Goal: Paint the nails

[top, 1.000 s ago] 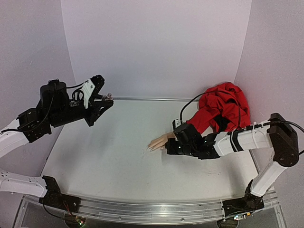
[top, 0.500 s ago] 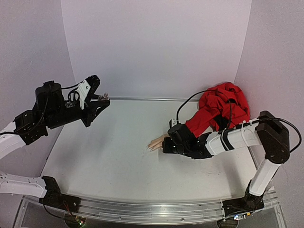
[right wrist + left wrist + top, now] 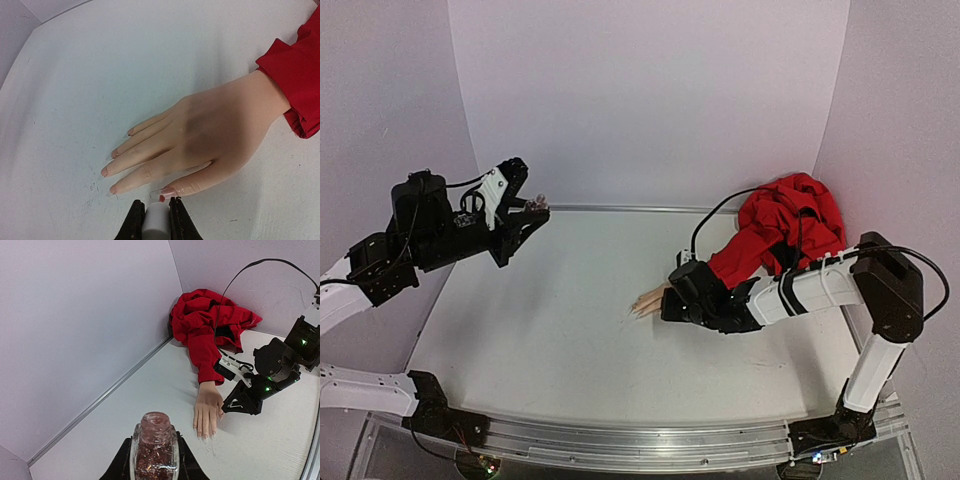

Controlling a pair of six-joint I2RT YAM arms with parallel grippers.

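over a white table (image 3: 570, 350) between lilac walls (image 3: 650, 100), left hand (image 3: 153, 466) grips bottle (image 3: 155, 435), right hand (image 3: 156, 214) pinches cap (image 3: 156, 224).

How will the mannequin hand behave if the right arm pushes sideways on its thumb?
Probably stiff: the mannequin hand looks moulded in one rigid piece. It may slide, since it lies flat on the smooth table with no clamp visible. The soft red sleeve likely gives little anchoring.
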